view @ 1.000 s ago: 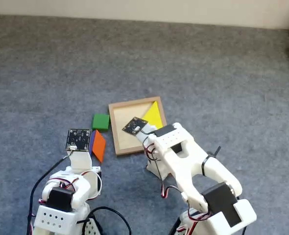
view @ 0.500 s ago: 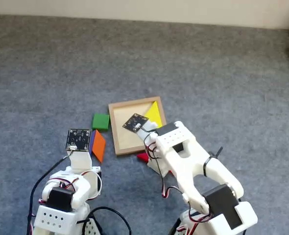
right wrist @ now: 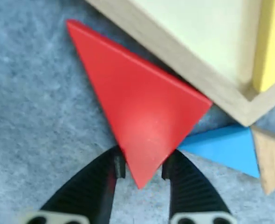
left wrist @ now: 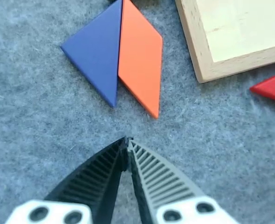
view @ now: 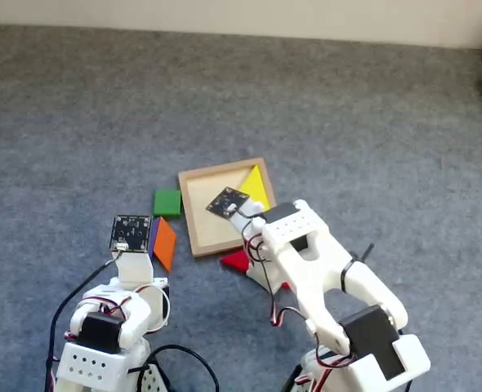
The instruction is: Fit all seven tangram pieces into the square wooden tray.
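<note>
The right pincer (right wrist: 142,164) holds the near corner of the red triangle (right wrist: 144,109), its jaws narrow and pressed on the two edges that meet there. The triangle lies flat on the grey worktop (view: 372,122) outside the wooden tray (right wrist: 189,70), with one edge against the tray's outer rim. The tray's floor therefore lies straight beyond the piece from the pincer, and the raised rim stands between them. In the high view the piece sits just below the tray's lower edge, near the centre of the frame, with the right arm (view: 306,253) above it. The piece likely has to be lifted over the rim, since a push would probably shove the tray. A yellow triangle (view: 257,186) fills the tray's upper right corner. A light blue triangle (right wrist: 221,147) lies just beside the red one, touching a tan piece (right wrist: 268,158). The left pincer (left wrist: 128,143) is closed on nothing, pointing at the orange parallelogram (left wrist: 140,65) and dark blue triangle (left wrist: 95,56), which lie edge to edge left of the tray, below the green square (view: 167,202).
</note>
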You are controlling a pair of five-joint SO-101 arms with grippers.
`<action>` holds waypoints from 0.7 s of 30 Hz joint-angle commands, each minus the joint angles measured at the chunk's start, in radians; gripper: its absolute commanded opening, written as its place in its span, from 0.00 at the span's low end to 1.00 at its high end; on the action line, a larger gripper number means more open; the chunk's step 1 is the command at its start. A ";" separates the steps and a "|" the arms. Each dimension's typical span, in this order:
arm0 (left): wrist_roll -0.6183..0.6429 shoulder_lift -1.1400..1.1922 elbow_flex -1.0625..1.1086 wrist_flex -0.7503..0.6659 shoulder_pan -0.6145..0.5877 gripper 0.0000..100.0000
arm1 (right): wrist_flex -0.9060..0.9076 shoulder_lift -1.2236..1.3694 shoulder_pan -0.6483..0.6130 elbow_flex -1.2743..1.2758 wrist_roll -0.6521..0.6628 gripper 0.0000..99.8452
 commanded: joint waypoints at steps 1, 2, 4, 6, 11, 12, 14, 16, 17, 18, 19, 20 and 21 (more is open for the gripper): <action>-0.002 -0.042 0.021 0.005 -0.008 0.01 | 0.044 -0.054 -0.004 0.025 0.041 0.05; -0.002 -0.042 0.021 0.005 -0.008 0.01 | 0.039 -0.087 -0.007 0.047 0.044 0.04; -0.002 -0.042 0.021 0.005 -0.008 0.01 | 0.039 -0.159 -0.010 0.097 0.049 0.04; -0.002 -0.042 0.021 0.005 -0.008 0.01 | 0.039 -0.239 -0.012 0.151 0.049 0.04; -0.002 -0.042 0.021 0.005 -0.008 0.01 | 0.039 -0.426 -0.044 0.248 0.043 0.04; -0.002 -0.042 0.021 0.005 -0.008 0.01 | 0.039 -0.458 -0.054 0.259 0.043 0.04; -0.002 -0.042 0.021 0.005 -0.008 0.01 | 0.039 -0.513 -0.062 0.269 0.037 0.04; -0.002 -0.042 0.021 0.005 -0.008 0.01 | 0.038 -0.552 -0.059 0.271 -0.023 0.05; -0.002 -0.042 0.021 0.005 -0.008 0.01 | 0.035 -0.568 -0.059 0.271 -0.057 0.05; -0.002 -0.042 0.021 0.005 -0.008 0.01 | 0.024 -0.581 -0.059 0.271 -0.083 0.06; -0.002 -0.042 0.021 0.005 -0.008 0.01 | 0.018 -0.585 -0.061 0.271 -0.101 0.10; -0.002 -0.042 0.021 0.005 -0.008 0.01 | 0.013 -0.587 -0.062 0.271 -0.112 0.14; -0.002 -0.042 0.021 0.005 -0.008 0.01 | 0.013 -0.587 -0.062 0.265 -0.121 0.20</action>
